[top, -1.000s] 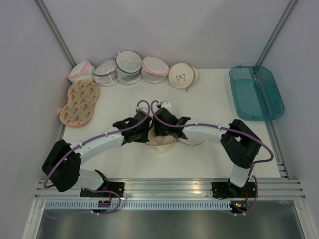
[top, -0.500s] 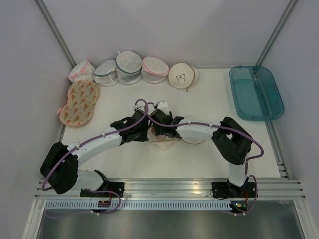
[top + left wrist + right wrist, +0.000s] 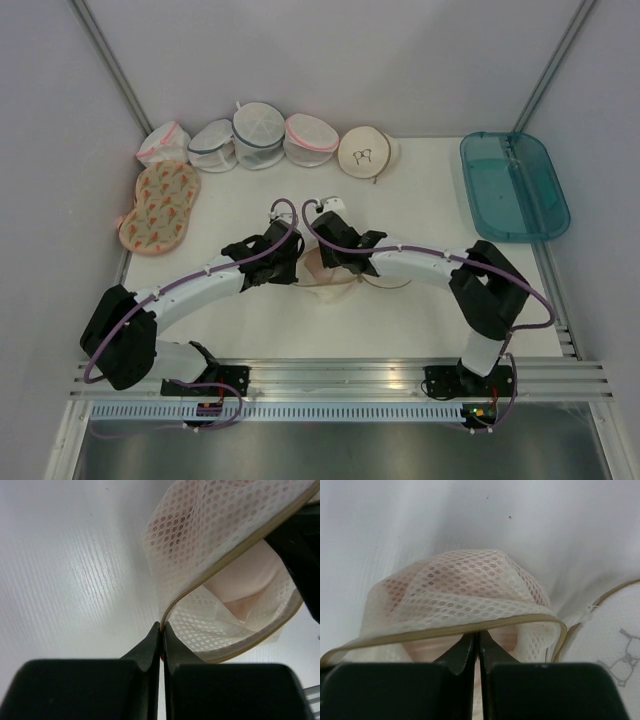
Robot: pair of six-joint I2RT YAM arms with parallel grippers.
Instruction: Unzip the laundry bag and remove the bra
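Observation:
The cream mesh laundry bag [image 3: 322, 284] lies at the table's middle between both arms, its tan zip rim gaping open. In the left wrist view my left gripper [image 3: 161, 626] is shut on that rim where the two halves of the bag [image 3: 200, 525] meet. The peach-pink bra [image 3: 250, 580] lies inside the opening. My right gripper [image 3: 476, 635] reaches in just under the upper rim of the bag [image 3: 460, 580], jaws shut, tips not pinching the bra [image 3: 435, 648]. The bag's other half [image 3: 615, 640] carries the drawn outline. From above, both grippers [image 3: 297, 265] [image 3: 326, 266] cover most of the bag.
Along the back edge stand another cream dome bag [image 3: 365, 152] and several white mesh bags [image 3: 258, 133]. A flat orange-patterned bag [image 3: 160, 205] lies at the left. A teal tray [image 3: 513, 185] sits at the back right.
The right gripper's jaws have closed inside the bag's opening, and that arm has shifted slightly back to the right. The left gripper keeps its hold on the rim.

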